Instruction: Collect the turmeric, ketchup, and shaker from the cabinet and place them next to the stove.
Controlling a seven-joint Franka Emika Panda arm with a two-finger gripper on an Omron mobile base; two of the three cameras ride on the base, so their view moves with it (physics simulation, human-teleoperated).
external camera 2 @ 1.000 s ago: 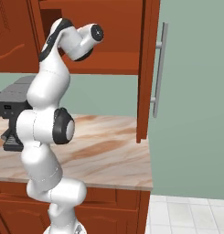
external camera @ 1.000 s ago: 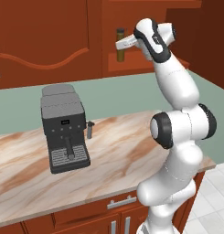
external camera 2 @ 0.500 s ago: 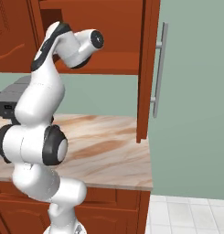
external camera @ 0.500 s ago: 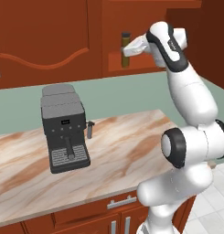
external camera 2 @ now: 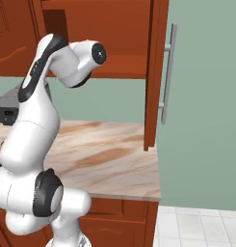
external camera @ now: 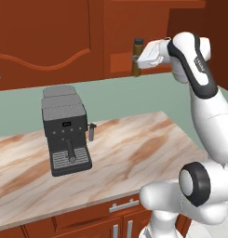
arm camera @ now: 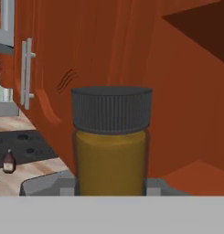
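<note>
One of three seemingly delivered: ketchup (arm camera: 9,162) down beside the stove (arm camera: 22,144). Gripper (external camera: 137,62) clamped around the turmeric (arm camera: 111,141), up at the cabinet (external camera: 129,28) niche, far from the stove. Shaker unaccounted for.

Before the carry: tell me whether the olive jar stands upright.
Upright: the olive-brown jar with dark ribbed cap stands vertical, cap level on top.

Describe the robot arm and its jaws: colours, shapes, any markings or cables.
The arm is glossy white, built of rounded tubular links with dark grey to black round caps and bands at the joints. The gripper has a boxy white body; its jaws end in small grey blocks, as the hand view shows. No cables or markings are visible.
</note>
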